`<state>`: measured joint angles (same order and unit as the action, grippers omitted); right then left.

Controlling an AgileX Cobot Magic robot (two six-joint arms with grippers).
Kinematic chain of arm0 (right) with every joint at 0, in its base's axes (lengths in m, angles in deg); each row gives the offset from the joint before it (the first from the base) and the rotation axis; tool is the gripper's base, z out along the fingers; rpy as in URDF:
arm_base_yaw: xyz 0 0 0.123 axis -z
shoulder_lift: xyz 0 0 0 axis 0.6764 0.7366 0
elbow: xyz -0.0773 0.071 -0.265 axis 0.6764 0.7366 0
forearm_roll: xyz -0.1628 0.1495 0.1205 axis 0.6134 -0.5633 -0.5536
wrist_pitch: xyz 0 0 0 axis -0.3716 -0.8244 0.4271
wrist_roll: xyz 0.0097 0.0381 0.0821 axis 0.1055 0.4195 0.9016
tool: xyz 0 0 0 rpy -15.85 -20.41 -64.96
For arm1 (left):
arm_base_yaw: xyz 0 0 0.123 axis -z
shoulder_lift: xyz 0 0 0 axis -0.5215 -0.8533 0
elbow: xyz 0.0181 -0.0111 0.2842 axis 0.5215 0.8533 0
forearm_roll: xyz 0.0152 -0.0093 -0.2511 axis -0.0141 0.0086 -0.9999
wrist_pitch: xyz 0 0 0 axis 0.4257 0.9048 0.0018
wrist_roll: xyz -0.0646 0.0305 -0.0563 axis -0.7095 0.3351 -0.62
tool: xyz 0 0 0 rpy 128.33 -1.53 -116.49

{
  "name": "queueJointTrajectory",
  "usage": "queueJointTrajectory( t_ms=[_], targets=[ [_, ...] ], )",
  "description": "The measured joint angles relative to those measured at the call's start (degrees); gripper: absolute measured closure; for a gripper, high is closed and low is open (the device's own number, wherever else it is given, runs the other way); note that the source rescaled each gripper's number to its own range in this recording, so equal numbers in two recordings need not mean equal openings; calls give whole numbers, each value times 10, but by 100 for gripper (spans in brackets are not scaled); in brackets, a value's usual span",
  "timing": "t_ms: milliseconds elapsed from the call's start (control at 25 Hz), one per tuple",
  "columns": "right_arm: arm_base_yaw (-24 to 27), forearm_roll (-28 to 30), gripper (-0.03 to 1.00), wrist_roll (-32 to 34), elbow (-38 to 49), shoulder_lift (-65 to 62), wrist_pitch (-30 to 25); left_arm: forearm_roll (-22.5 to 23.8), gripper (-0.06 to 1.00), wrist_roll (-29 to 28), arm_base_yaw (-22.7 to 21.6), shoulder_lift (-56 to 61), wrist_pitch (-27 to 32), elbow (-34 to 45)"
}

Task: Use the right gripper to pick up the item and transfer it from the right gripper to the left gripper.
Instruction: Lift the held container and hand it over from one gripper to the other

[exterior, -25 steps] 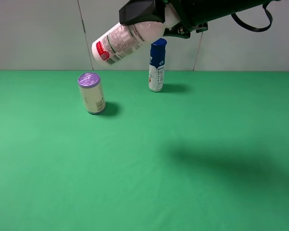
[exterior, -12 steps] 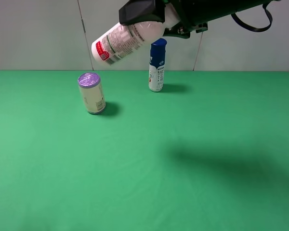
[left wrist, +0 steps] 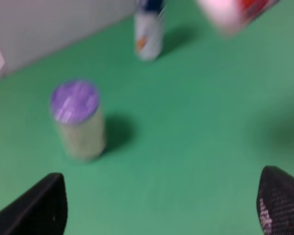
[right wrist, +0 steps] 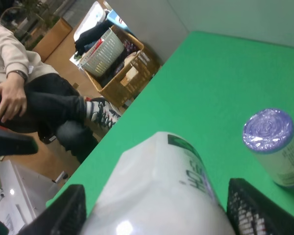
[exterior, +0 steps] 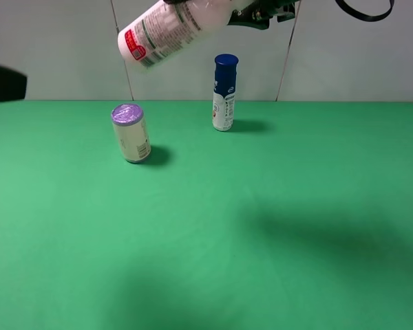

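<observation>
Holding the white bottle (exterior: 166, 29) aloft in my right gripper (right wrist: 162, 214), I judge the pick-up done and the hand-over to be the step in hand. That gripper is clenched on the bottle's body, with a finger on either side in the right wrist view. The bottle hangs tilted, high above the back of the green worktop (exterior: 275, 247), its red-marked end lowest and pointing toward my left side. My left gripper (left wrist: 159, 208) is spread wide with nothing between its fingers (left wrist: 39, 208). The dark shape at the left edge of the high view is probably that arm, well apart from the bottle. Below stand a purple-lidded can (exterior: 129, 134) and a blue-capped bottle (exterior: 224, 93), both upright and not part of this. Next, I reckon, the left gripper must rise to the bottle's free end and close around it before my right lets go. Releasing too soon would drop it near the can.
</observation>
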<state>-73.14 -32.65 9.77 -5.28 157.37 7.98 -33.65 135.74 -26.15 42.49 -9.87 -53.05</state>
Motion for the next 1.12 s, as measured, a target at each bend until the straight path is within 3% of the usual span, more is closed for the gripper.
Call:
queueJointTrajectory(
  t_ms=[40, 320, 560, 680, 1120],
  targets=[
    [0, 0, 91, 0, 0, 0, 0, 0, 41, 0, 0, 0, 0, 0],
    [0, 5, 91, -1, -1, 0, -1, -157, 41, 190, 0, -60, 3, -27],
    [0, 14, 91, -1, -1, 0, -2, -172, 41, 322, 0, -70, 10, -27],
    [0, 15, 91, -1, -1, 0, -2, -176, 41, 428, 0, -71, 46, -27],
    [0, 23, 91, -1, -1, 0, -14, -247, 41, 565, 0, -71, 64, -27]
  ],
)
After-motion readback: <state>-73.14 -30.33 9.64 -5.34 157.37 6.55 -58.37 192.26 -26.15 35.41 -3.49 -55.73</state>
